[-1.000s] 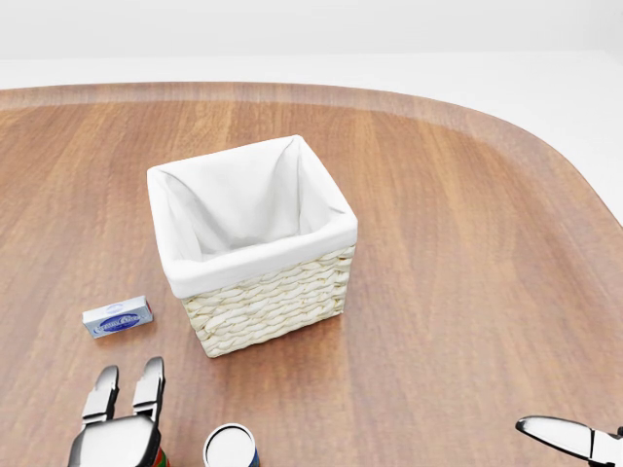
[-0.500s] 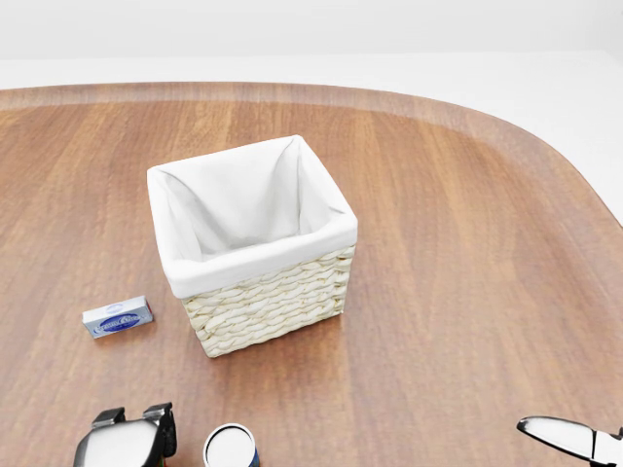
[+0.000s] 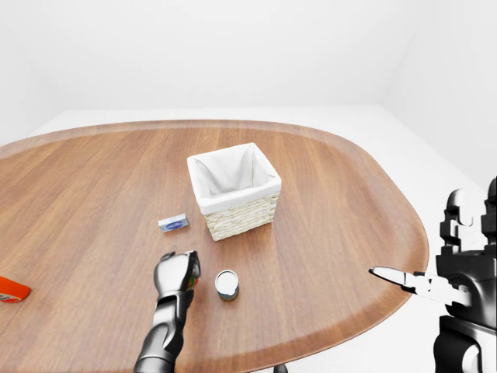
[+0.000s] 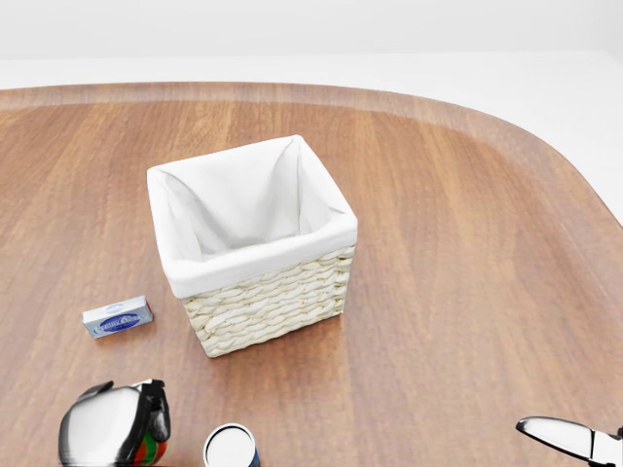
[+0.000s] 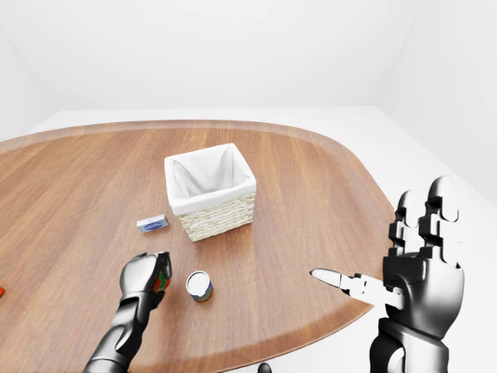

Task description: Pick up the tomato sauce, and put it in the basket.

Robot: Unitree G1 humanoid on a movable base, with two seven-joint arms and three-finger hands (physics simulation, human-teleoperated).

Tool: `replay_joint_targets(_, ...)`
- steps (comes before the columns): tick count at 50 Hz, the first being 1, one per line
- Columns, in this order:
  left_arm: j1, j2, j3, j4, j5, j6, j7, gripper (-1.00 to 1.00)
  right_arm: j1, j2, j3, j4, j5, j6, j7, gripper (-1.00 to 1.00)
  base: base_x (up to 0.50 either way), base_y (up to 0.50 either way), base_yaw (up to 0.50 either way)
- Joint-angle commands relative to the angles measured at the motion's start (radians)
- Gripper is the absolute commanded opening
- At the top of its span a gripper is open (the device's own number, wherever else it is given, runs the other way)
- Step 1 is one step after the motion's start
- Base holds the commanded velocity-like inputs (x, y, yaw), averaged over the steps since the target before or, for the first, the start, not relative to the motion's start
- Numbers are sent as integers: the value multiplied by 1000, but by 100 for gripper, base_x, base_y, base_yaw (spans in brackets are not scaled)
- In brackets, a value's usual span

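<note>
The left robot hand (image 5: 145, 273) is curled tight around the tomato sauce (image 5: 161, 281), low over the counter (image 3: 334, 202). The basket (image 4: 251, 243) stands beyond its knuckles, open-topped for the drop. The right robot hand (image 5: 423, 256) is spread wide, idle off the counter's edge.

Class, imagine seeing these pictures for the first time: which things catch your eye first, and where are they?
The white-lined wicker basket stands open mid-table. At the head view's bottom left, the left hand curls over a red-and-green object, probably the tomato sauce, beside a white-topped can. In the right-eye view, the right hand is raised open off the table's right edge.
</note>
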Motion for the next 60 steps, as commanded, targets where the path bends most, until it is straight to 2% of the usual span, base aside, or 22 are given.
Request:
replay_joint_targets(1, 22, -13, 91, -371, -77, 0, 46, -100, -2, -2, 2, 5, -1, 0, -1, 100, 0, 0, 0)
replay_joint_targets(13, 61, -43, 172, -699, -164, 0, 74, -100, -3, -4, -2, -8, 2, 0, -2, 100, 0, 0, 0)
replay_joint_targets(17, 156, -75, 151, -998, -172, -14, -91, -100, -10, -6, 7, -4, -7, 0, -5, 100, 0, 0, 0)
replay_joint_targets(20, 146, -115, 115, -1124, -157, 0, -190, -100, -6, -7, 6, -12, -3, 0, -5, 100, 0, 0, 0)
replay_joint_targets(26, -191, -172, 22, -1262, -31, 0, -443, -100, 1, 1, 0, -2, 4, 0, 3, 100, 0, 0, 0)
replay_joint_targets(28, -389, -186, 11, -1145, -1, 0, -468, -100, 2, 0, -5, -6, 10, 0, 4, 100, 0, 0, 0)
replay_joint_targets(32, -617, -161, 25, -856, -14, 0, -389, -100, 2, 2, -17, -4, 22, 0, 9, 100, 0, 0, 0)
replay_joint_targets(35, -857, -122, 63, -415, -100, 0, -167, -100, -2, 2, 0, 2, 6, 0, 6, 100, 0, 0, 0)
replay_joint_targets(36, -920, -130, 93, -321, -203, 0, -124, -100, -1, 1, -1, 1, 8, 0, 5, 100, 0, 0, 0)
replay_joint_targets(38, -1028, -92, 64, -117, -185, 0, -18, -100, -4, -4, -8, 1, 18, 0, 5, 100, 0, 0, 0)
replay_joint_targets(39, -1071, -95, 83, -60, -246, 0, 4, -100, -4, -4, -11, 0, 21, 0, 5, 100, 0, 0, 0)
replay_joint_targets(40, -1194, -69, 66, 174, -220, 0, 113, -100, -3, -3, -13, -4, 26, 0, 7, 100, 0, 0, 0)
replay_joint_targets(41, -1285, -65, 101, 331, -295, 0, 146, -100, -2, -2, -13, -2, 27, 0, 9, 100, 0, 0, 0)
replay_joint_targets(43, -1397, -43, 75, 555, -288, 0, 146, -100, -2, -2, -14, 3, 32, 0, 12, 100, 0, 0, 0)
replay_joint_targets(44, -1446, -45, 130, 630, -380, 0, 146, -100, -3, -1, -11, 4, 30, 0, 12, 100, 0, 0, 0)
replay_joint_targets(48, -1521, -40, 25, 778, -263, 0, 146, -100, -15, -9, -5, 16, 28, 0, 7, 100, 0, 0, 0)
replay_joint_targets(49, -1521, -52, 54, 779, -288, 0, 146, -100, -18, -11, -7, 20, 31, 0, 6, 100, 0, 0, 0)
replay_joint_targets(50, -1500, -79, -17, 801, -195, 0, 146, -100, -26, -14, -1, 35, 26, 0, 4, 100, 0, 0, 0)
replay_joint_targets(52, -1444, -96, -37, 820, -127, 0, 146, -100, -13, -13, 1, 18, 32, 0, 4, 100, 0, 0, 0)
replay_joint_targets(55, -1410, -111, 50, 812, -176, 0, 146, -100, 13, -4, -61, -7, 109, 0, 23, 100, 0, 0, 0)
replay_joint_targets(56, -1396, -110, -13, 818, -99, 0, 130, -100, 4, -11, -67, -10, 109, 0, 23, 100, 0, 0, 0)
replay_joint_targets(60, -1395, -109, 17, 816, -75, 0, 87, -100, 3, 2, -42, -5, 77, 0, 29, 100, 0, 0, 0)
